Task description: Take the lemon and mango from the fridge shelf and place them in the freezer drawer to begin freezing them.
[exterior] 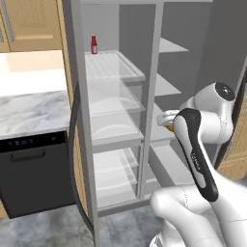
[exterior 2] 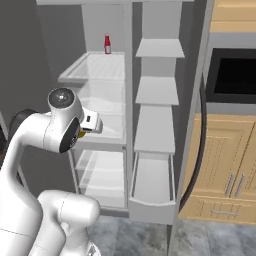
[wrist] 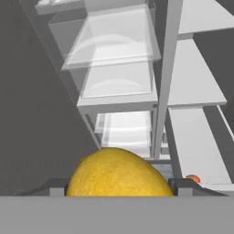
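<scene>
Yellow lemon sits clamped between the 2 dark fingertips of the gripper, its long axis running across from one fingertip to the other. Beyond it, low at right, the mango lies inside the fridge.

Lemon between tool fingers

I'm in a kitchen: open fridge, marble counter, probably a dishwasher, wooden cabinets.
</scene>
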You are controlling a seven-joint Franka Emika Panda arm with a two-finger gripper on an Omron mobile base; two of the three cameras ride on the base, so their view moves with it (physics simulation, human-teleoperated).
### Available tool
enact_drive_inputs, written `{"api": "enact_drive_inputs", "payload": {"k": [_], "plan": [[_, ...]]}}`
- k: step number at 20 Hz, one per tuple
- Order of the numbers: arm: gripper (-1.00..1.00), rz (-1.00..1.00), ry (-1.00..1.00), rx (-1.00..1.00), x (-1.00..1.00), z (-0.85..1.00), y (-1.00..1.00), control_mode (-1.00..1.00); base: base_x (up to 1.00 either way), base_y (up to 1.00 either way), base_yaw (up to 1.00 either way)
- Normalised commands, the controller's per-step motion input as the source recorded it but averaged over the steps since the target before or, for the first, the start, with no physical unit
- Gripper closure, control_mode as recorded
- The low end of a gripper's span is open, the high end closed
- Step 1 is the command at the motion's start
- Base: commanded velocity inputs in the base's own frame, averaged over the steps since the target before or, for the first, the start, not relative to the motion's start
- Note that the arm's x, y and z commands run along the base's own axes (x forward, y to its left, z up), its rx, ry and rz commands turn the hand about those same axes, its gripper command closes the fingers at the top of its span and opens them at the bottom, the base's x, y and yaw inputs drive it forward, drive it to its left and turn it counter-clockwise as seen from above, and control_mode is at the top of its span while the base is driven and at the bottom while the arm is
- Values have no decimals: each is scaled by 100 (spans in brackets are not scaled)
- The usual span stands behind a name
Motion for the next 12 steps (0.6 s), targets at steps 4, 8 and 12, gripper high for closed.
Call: {"api": "enact_drive_inputs", "payload": {"k": [4,8,12], "plan": [[100,0,0,0,0,0,0,100,12,-25,-21],[100,0,0,0,0,0,0,100,21,-22,-19],[100,0,0,0,0,0,0,100,31,-27,-19]]}}
